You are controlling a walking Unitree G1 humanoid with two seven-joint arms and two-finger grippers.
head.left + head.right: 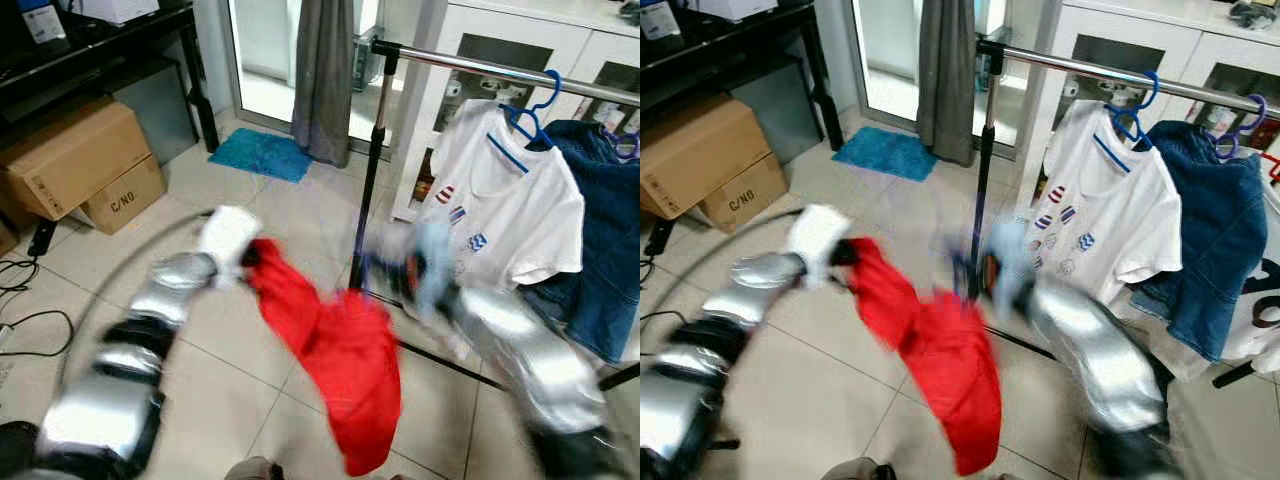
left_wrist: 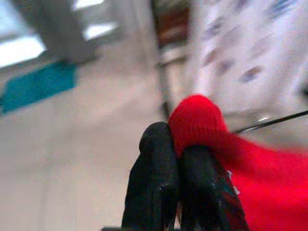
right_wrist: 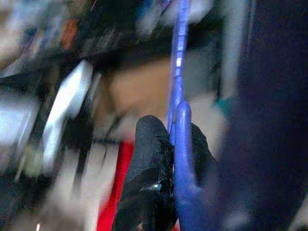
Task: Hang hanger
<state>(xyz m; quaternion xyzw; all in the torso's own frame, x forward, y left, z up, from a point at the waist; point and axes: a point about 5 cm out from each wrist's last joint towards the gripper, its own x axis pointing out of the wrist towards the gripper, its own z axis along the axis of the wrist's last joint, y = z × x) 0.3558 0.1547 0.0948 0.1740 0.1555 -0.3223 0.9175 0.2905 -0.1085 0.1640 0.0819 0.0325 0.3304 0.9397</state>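
A red garment hangs in front of me over the tiled floor. My left gripper is shut on one upper edge of it, about waist height left of the rack post. My right gripper is shut on a blue hanger, close to the post and blurred by motion. The chrome rail runs across the upper right. On it hang a white t-shirt on its own blue hanger and a denim jacket.
The rack's black post stands between my arms. Cardboard boxes sit at the left under a black table, with cables on the floor. Farther back lie a blue mat and a grey curtain.
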